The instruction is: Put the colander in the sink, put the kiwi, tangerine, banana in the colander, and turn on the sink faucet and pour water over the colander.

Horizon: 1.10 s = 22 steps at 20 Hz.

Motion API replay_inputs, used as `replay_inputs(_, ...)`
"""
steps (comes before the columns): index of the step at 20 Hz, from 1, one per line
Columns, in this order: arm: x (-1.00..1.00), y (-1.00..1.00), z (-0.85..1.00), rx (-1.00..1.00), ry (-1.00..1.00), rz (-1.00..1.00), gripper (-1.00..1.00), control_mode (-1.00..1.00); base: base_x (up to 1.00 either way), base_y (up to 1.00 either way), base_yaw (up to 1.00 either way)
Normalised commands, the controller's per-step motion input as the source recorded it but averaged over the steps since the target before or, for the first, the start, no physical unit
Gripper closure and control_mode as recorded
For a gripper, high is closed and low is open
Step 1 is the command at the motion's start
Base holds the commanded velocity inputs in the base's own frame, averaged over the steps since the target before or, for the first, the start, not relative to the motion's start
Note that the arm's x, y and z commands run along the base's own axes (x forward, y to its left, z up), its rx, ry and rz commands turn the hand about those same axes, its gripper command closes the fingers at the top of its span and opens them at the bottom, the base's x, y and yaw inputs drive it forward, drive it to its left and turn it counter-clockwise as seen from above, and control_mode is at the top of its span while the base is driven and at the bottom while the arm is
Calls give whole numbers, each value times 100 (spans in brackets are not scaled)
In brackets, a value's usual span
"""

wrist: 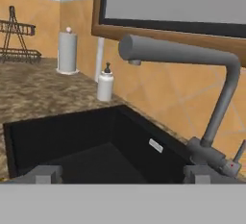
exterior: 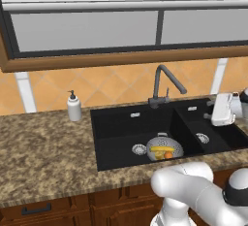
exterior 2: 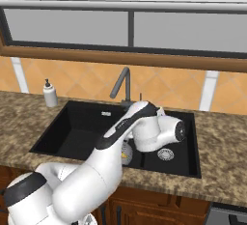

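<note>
Claw: the gripper [wrist: 122,174] hangs with its two dark fingertips spread wide, nothing between them, at the right end of the sink [exterior: 116,123].
Sink faucet: the sink faucet [wrist: 211,93], a matte dark grey metal gooseneck, stands just ahead and to the right of the claw; its long, angled spout runs across above the fingertips, round mouth towards the larger basin, with a thin side lever at its base.
Colander: the colander [exterior: 164,147], a round grey metal bowl dotted with holes, sits upright in the larger basin, below and off to the claw's left.
Fruit: a curved yellow banana [exterior: 158,150] and an orange tangerine [exterior: 167,155] lie in the bowl.
Sink: black, rectangular, recessed in speckled brown stone counter [exterior: 43,142].
Soap bottle: the white soap dispenser [wrist: 105,84] stands on the counter beyond the far end of the sink.
</note>
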Motion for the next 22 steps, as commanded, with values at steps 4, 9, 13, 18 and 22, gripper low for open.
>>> replay_inputs(4,6,-4,6,27,-41,0,-100,-100,0,0,0)
replay_inputs(9,5,-20,14,20,-30,0,-100,-100,0,0,0)
replay_inputs(13,23,-13,9,-4,-10,0,-100,-100,0,0,0)
replay_inputs(18,44,-33,0,-2,12,0,-100,-100,0,0,0)
replay_inputs(22,45,-31,-14,5,14,0,-100,-100,0,0,0)
